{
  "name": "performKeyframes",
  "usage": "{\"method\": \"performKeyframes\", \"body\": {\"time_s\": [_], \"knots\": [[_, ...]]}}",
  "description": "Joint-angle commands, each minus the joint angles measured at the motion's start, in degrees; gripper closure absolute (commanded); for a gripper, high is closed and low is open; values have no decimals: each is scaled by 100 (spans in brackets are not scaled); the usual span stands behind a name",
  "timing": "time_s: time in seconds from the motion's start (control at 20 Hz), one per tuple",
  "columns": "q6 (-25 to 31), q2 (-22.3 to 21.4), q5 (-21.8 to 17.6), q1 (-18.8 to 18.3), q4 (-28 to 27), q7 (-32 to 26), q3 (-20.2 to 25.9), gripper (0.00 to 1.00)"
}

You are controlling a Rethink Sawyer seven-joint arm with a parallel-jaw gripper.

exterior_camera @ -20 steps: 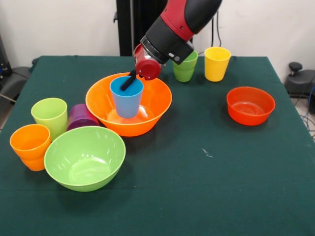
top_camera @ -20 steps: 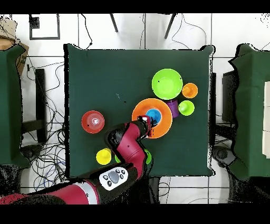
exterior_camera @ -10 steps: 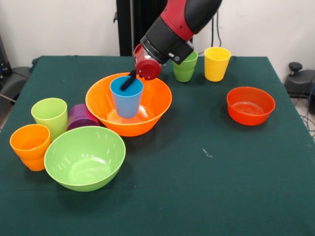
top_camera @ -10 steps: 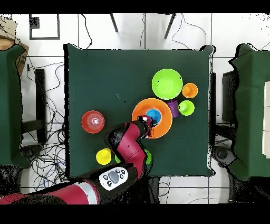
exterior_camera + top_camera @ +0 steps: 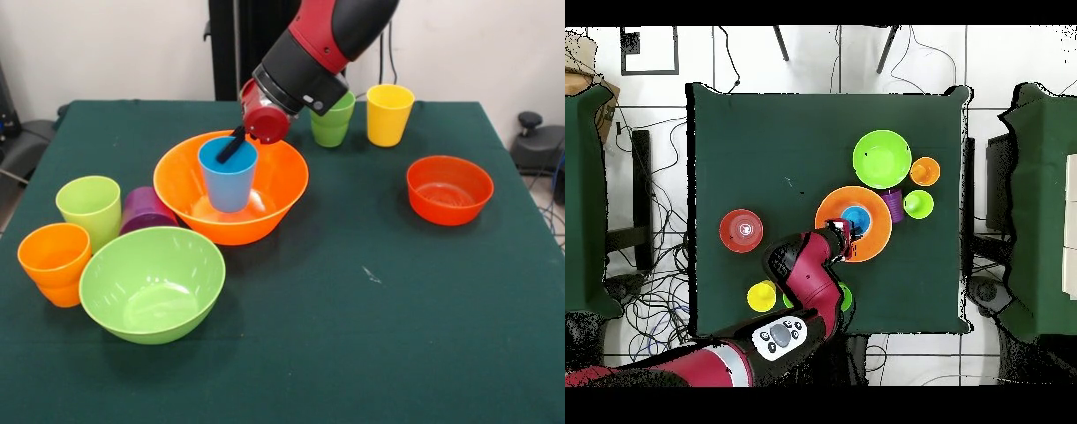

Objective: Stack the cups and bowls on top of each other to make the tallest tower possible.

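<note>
One blue cup [image 5: 228, 175] is standing upright inside the orange bowl [image 5: 231, 188], left of desk [image 5: 371, 336] centre. Hand [image 5: 235, 145] is reaching over its far rim; whether clamped, cannot tell. Cup is looking light, stiff, slick; rim wall seems the best hold.

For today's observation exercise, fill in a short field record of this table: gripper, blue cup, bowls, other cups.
gripper: one dark finger dips inside the blue cup; open or shut unclear
blue cup: upright in large orange bowl
other bowls: lime bowl, red-orange bowl, both empty
other cups: lime, purple, orange, green, yellow
</note>
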Motion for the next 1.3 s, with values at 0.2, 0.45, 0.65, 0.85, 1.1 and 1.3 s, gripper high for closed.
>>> {"method": "performKeyframes", "body": {"time_s": [0.2,0.45,0.65,0.85,1.1,1.3], "knots": [[-160,228,207,33,-121,1275,798,100],[-140,258,261,69,-133,1268,765,0],[-130,274,307,92,-135,1269,752,0],[-137,300,358,119,-140,1247,735,0],[-72,274,249,62,-149,1147,750,0],[-18,280,257,69,-168,1118,730,0]]}}
